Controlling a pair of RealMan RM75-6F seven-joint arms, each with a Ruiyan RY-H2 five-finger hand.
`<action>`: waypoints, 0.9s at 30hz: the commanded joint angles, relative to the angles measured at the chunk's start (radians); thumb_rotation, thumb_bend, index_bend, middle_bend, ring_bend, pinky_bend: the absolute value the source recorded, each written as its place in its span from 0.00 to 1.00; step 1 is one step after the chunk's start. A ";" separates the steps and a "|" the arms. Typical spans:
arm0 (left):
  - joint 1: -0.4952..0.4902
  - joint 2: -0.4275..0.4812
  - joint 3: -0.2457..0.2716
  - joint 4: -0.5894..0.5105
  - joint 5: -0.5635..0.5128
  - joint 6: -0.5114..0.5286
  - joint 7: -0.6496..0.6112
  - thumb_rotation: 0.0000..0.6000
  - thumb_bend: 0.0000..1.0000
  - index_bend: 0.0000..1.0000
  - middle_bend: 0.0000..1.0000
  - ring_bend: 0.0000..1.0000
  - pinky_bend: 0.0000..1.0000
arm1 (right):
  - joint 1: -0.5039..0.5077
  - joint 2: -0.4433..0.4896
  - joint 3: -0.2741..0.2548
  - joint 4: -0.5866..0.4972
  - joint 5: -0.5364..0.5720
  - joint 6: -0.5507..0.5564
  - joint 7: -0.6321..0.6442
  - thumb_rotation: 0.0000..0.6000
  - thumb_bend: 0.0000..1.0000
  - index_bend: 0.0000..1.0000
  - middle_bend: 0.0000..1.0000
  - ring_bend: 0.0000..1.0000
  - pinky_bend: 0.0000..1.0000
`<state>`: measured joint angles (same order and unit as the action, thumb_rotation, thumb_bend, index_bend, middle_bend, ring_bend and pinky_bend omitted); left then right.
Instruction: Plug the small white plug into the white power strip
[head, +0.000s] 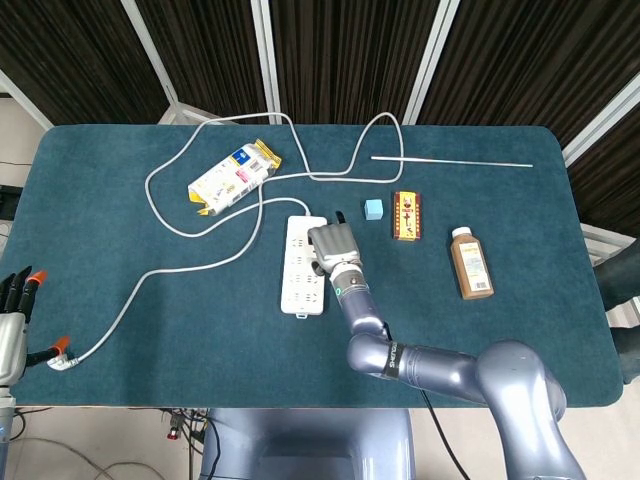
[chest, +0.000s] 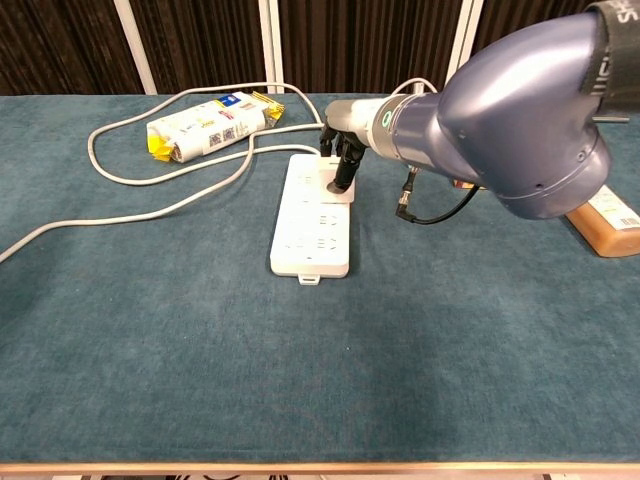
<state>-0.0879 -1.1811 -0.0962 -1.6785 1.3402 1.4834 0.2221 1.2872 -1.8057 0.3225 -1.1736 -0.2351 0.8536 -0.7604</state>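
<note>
The white power strip (head: 300, 286) (chest: 310, 240) lies flat at mid-table, its grey cable (head: 200, 262) looping off to the left. My right hand (head: 333, 245) (chest: 345, 150) hangs over the strip's far end, dark fingers pointing down. They pinch the small white plug (chest: 339, 192), which sits against the strip's top face and is mostly hidden by the fingers. How deep it sits cannot be told. My left hand (head: 12, 315) shows only at the far left edge of the head view, fingers spread, holding nothing, beside the cable's loose end.
A yellow and white snack packet (head: 232, 177) (chest: 205, 125) lies behind the strip to the left. A blue cube (head: 373, 209), a red box (head: 406, 216) and a brown bottle (head: 470, 262) sit to the right. A thin white rod (head: 450, 160) lies at the back.
</note>
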 joint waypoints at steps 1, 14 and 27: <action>0.000 0.000 0.000 0.001 -0.002 -0.001 0.000 1.00 0.13 0.12 0.00 0.00 0.00 | 0.001 -0.002 0.001 0.001 0.000 0.003 -0.003 1.00 0.56 0.63 0.55 0.35 0.00; -0.001 0.001 -0.001 0.001 -0.005 -0.003 -0.002 1.00 0.13 0.12 0.00 0.00 0.00 | 0.002 -0.013 0.001 -0.001 -0.007 -0.002 -0.009 1.00 0.56 0.63 0.55 0.35 0.00; -0.001 0.003 -0.002 0.001 -0.006 -0.002 -0.004 1.00 0.13 0.12 0.00 0.00 0.00 | -0.001 -0.020 0.003 0.010 -0.003 0.000 -0.014 1.00 0.56 0.65 0.56 0.36 0.00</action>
<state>-0.0887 -1.1783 -0.0978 -1.6774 1.3347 1.4812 0.2179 1.2862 -1.8254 0.3261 -1.1633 -0.2385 0.8540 -0.7744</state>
